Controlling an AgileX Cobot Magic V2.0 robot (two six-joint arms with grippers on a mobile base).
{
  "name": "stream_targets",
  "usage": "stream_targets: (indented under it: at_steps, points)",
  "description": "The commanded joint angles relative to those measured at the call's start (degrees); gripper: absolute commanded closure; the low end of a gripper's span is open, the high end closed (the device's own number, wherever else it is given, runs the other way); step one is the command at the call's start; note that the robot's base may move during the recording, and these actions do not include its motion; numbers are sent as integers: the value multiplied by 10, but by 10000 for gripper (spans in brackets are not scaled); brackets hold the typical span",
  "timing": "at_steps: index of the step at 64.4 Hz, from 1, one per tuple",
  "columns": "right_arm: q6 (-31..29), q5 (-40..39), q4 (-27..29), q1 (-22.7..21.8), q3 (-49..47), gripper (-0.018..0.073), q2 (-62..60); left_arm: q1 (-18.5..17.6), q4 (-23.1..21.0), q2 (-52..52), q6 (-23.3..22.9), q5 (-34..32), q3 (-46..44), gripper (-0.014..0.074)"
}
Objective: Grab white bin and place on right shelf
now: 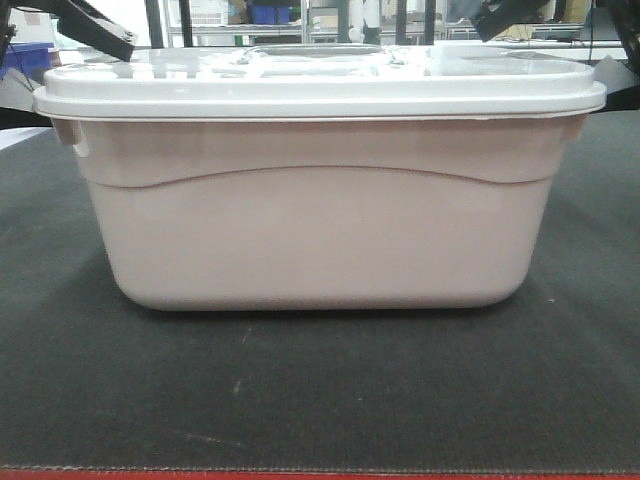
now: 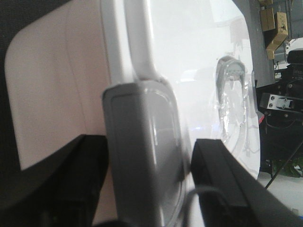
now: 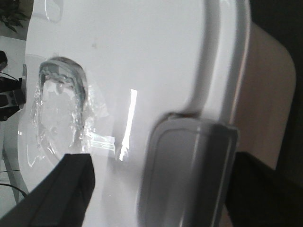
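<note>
The white bin (image 1: 320, 230) stands on the dark mat (image 1: 320, 400), right in front of the front camera, with its white lid (image 1: 320, 85) on. My left gripper (image 2: 149, 189) straddles the grey latch (image 2: 142, 151) at the bin's left end. One finger lies against the side wall and the other on the lid, and both touch the latch. My right gripper (image 3: 163, 189) is open around the grey latch (image 3: 189, 170) at the right end, with lid showing between latch and one finger. The right shelf is out of view.
The mat has a red front edge (image 1: 320, 475). Clear tape and a transparent handle (image 3: 61, 94) sit on the middle of the lid. Blue bins (image 1: 268, 13) and racks stand far behind. Dark arm parts show above the bin's corners (image 1: 95, 30).
</note>
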Motion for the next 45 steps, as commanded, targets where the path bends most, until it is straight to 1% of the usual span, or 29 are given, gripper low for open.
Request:
stream_targets:
  at_steps: [1,10,16,45]
  points:
    - [-9,46,47,-2,-17,-36,-24,-5,-35,-19,2,14,-13,302]
    - [-9,42,47,-2,-17,106,-24,-15,-33,-19,2,12,-13,302]
    - [-9,42,47,-2,-17,162,-24,-15,-33,-19,2,3,-13,302]
    - [-9,53,47,-2,-17,167,-24,-15,-31,-19,2,9,-13,302]
